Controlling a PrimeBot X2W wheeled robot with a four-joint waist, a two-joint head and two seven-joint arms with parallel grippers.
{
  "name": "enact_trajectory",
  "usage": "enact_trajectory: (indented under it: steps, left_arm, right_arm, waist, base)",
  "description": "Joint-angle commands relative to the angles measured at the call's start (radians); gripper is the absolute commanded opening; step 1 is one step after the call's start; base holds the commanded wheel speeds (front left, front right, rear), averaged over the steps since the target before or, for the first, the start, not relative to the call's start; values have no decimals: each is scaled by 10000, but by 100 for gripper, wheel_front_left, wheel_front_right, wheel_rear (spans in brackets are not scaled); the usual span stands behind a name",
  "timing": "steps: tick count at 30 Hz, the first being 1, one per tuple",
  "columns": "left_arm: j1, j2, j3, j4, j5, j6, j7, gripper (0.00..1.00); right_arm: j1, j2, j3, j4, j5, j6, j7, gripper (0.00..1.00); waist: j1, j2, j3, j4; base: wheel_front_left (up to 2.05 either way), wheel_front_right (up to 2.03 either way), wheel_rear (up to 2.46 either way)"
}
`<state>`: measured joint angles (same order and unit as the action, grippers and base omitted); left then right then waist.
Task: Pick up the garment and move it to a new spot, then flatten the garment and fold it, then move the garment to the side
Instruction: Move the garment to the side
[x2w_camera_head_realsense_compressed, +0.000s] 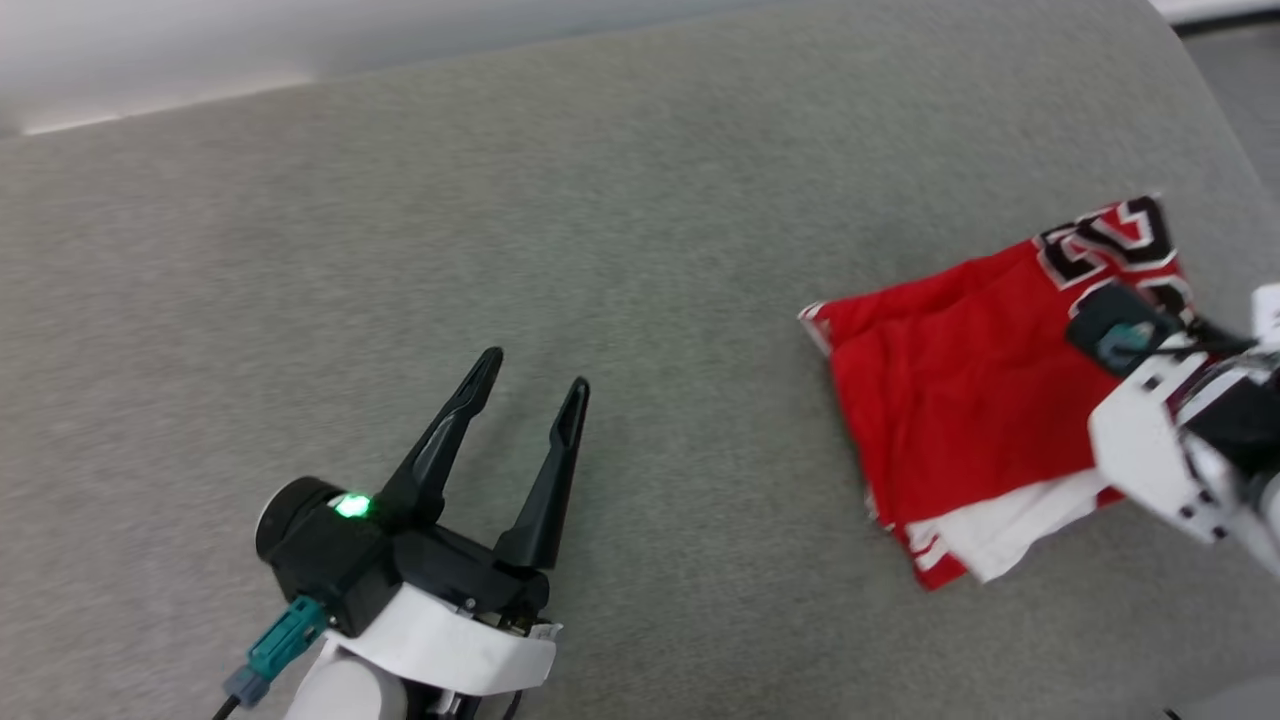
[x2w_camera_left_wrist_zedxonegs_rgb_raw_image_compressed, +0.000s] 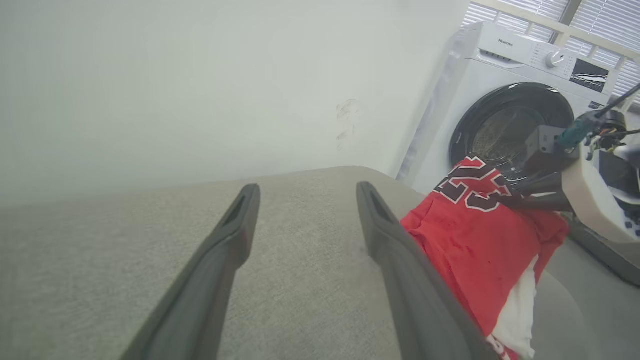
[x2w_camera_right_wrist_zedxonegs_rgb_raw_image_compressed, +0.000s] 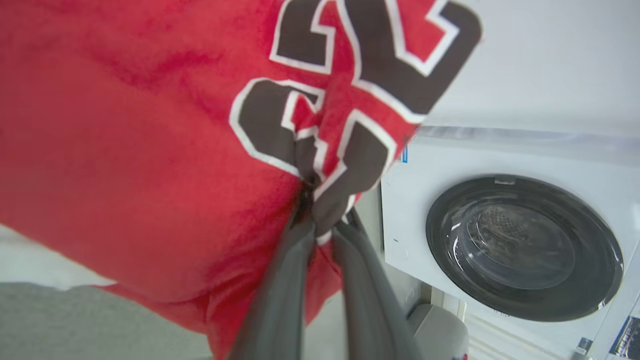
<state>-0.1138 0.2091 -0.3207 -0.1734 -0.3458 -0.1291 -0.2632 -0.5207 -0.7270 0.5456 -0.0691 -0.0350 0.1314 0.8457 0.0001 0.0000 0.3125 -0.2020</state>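
Most of the task looks done: in the head view the garment (x2w_camera_head_realsense_compressed: 950, 400) lies folded at the right of the grey surface (x2w_camera_head_realsense_compressed: 600, 200), and the left pincer (x2w_camera_head_realsense_compressed: 534, 370) is spread wide, holding nothing. Left wrist view: the garment's numbered corner stands raised before a washing machine (x2w_camera_left_wrist_zedxonegs_rgb_raw_image_compressed: 500, 65). Right wrist view: the right pincer (x2w_camera_right_wrist_zedxonegs_rgb_raw_image_compressed: 320, 220) is clamped on that corner, and the machine's drum looks empty. Moving the garment aside seems all that is left.

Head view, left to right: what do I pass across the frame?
Left end effector, open → bare grey fabric surface → folded red garment → right end effector, shut on the garment's numbered end.
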Motion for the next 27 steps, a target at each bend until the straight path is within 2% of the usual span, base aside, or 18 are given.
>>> enact_trajectory:
  steps: [1, 5, 9, 20, 27]
  left_arm:
    - [-290, 130, -168, -68, 69, -14, -20, 100]
    - [-715, 492, -528, -125, 81, -14, -20, 100]
    - [-1172, 851, -844, -171, 54, -14, -20, 100]
    - [-2057, 1435, -1162, -353, -65, -14, -18, 100]
    - [-2211, 1572, -1063, -367, -106, 8, 12, 100]
  right_arm:
    - [-377, -194, -262, 249, 97, -16, -247, 0]
    - [-597, -362, -1069, 1071, -42, -14, -1105, 0]
    - [-578, -288, -2081, 2082, -241, -16, -2020, 0]
    - [-865, 85, -4573, 4365, -1087, -16, -3915, 0]
    - [-967, 540, -5711, 5291, -1834, -16, -4503, 0]
  waist:
    - [-1, 0, 1066, -1154]
    - [-1, 0, 1757, -1582]
    - [-1, 0, 2436, -1653]
    - [-1, 0, 3707, -1132]
    - [-1, 0, 3908, -826]
  base:
    - [0, 0, 0]
    - [0, 0, 0]
    - [0, 0, 0]
    - [0, 0, 0]
    - [0, 0, 0]
